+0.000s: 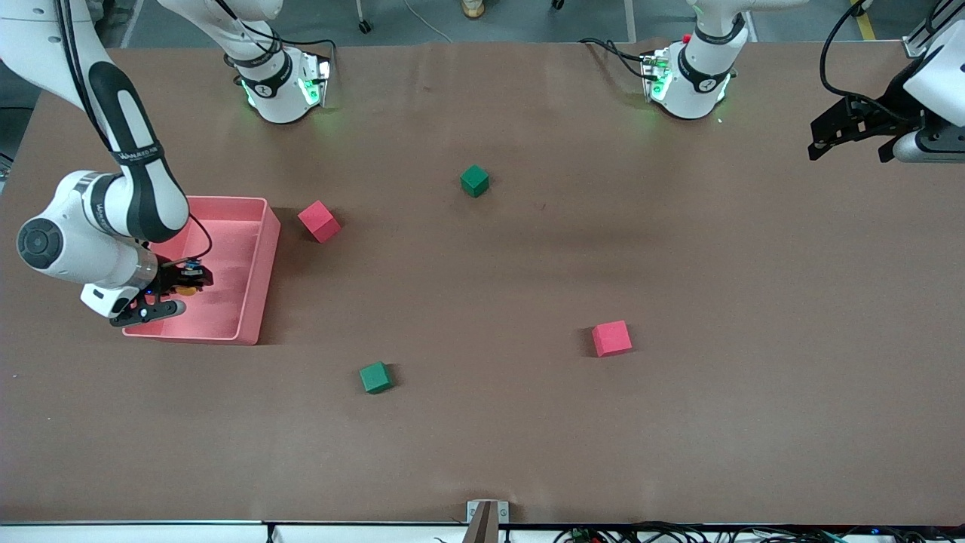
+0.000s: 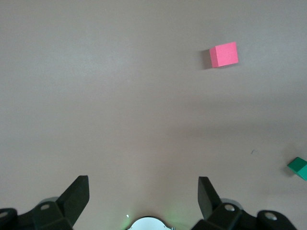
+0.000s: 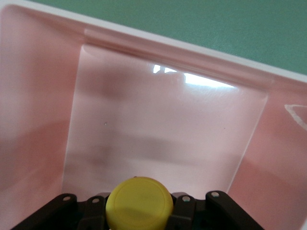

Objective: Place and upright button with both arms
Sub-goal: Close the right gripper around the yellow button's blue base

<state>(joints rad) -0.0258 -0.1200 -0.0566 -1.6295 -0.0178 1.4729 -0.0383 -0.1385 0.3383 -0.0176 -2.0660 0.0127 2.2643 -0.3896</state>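
The button (image 1: 188,288) shows its round orange-yellow cap (image 3: 139,199) at about the height of the pink bin's rim, well above the bin's floor (image 3: 163,129). My right gripper (image 1: 177,291) reaches down over that bin and is shut on the button, its black fingers (image 3: 188,207) pressed against both sides of the button's body. The body is hidden under the cap. My left gripper (image 1: 852,132) hangs open and holds nothing, high over the left arm's end of the table; its two fingers (image 2: 76,195) stand wide apart over bare brown table.
Two red cubes (image 1: 320,221) (image 1: 611,338) and two green cubes (image 1: 474,181) (image 1: 375,377) lie scattered on the brown table. The left wrist view shows one red cube (image 2: 224,54) and a green cube's corner (image 2: 300,167). The bin stands at the right arm's end.
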